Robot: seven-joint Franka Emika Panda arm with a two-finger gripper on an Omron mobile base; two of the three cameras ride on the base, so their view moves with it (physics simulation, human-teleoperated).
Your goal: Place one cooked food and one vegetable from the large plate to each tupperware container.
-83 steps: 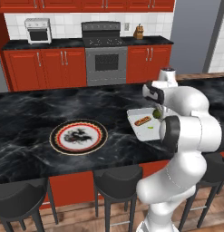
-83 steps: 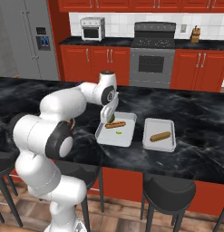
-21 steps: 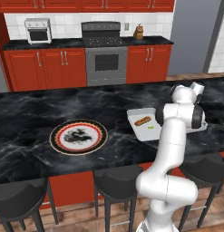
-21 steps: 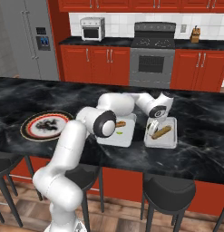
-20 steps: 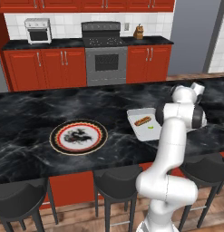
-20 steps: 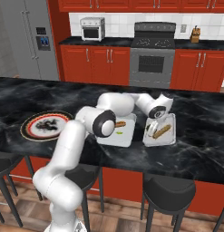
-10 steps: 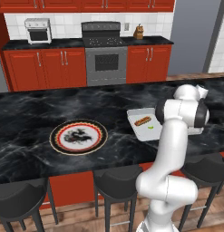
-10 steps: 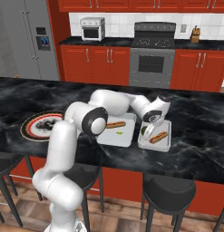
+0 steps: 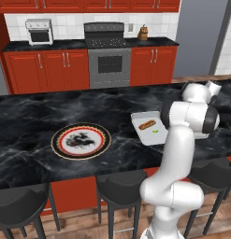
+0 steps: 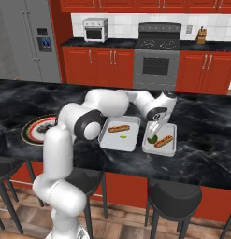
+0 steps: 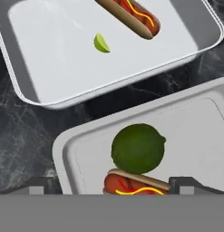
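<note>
The large plate (image 9: 81, 140) lies on the dark counter with no food on it; the arm partly hides the plate (image 10: 36, 129) in the right base view. Two tupperware containers sit side by side. The left one (image 10: 109, 141) (image 11: 109, 90) holds a hot dog (image 11: 129, 16) and a lime wedge (image 11: 102, 43). In the right one (image 10: 169, 149) (image 11: 195, 136) a round green vegetable (image 11: 137, 148) (image 10: 152, 138) rests against a second hot dog (image 11: 136, 183) (image 10: 164, 140). My gripper (image 10: 153, 131) (image 11: 113, 186) hangs open just above the green vegetable, fingers wide apart and touching nothing.
Black bar stools (image 10: 175, 198) stand along the counter's near edge. A stove (image 9: 110, 60), red cabinets (image 9: 42, 70), a toaster oven (image 9: 39, 31) and a knife block (image 9: 143, 33) line the back wall. My arm (image 10: 103, 105) stretches across the counter over the left container.
My hand swung over the right container and came down toward its near-left corner. The green vegetable now lies in that container beside the hot dog. The jaws opened wide.
</note>
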